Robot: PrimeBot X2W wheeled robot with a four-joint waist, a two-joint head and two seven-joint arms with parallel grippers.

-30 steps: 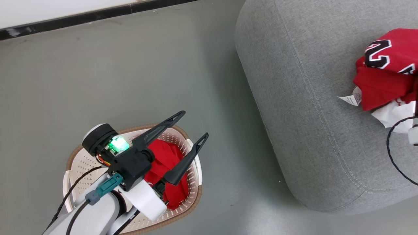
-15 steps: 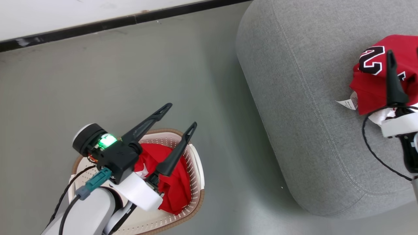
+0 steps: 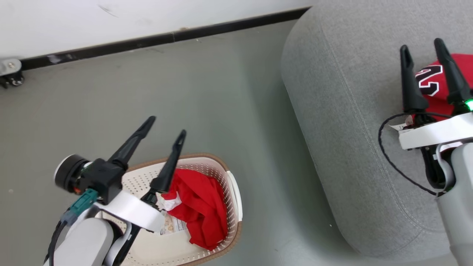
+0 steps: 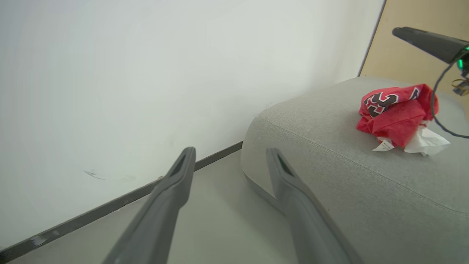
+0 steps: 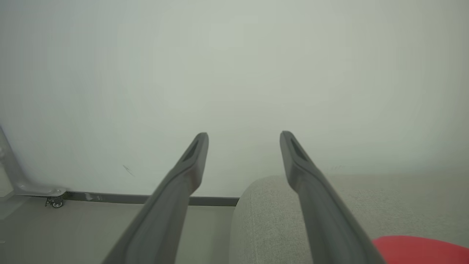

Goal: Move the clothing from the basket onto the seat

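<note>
A crumpled red garment (image 3: 201, 208) with a white label lies in the cream perforated basket (image 3: 232, 186) on the floor at the lower left of the head view. My left gripper (image 3: 166, 126) hangs above the basket's far rim, open and empty, its fingers (image 4: 176, 183) pointing toward the wall. The red jersey (image 3: 430, 87) with black-and-white numerals sits bunched on the grey seat (image 3: 343, 111), and the left wrist view shows the jersey (image 4: 397, 115) on the seat (image 4: 348, 172) too. My right gripper (image 3: 421, 43) stands over the jersey, open and empty, its fingers (image 5: 194, 157) spread wide.
Grey floor (image 3: 207, 92) runs between basket and seat, bounded by a white wall with a black skirting strip (image 3: 166, 37). A small caster wheel (image 3: 9, 72) on a metal leg stands at the far left by the wall. A black cable (image 3: 395, 162) loops from my right wrist.
The head camera has shifted. The right gripper has risen into view above the jersey, both fingers now showing. The left gripper has lifted and swung left, uncovering the garment in the basket.
</note>
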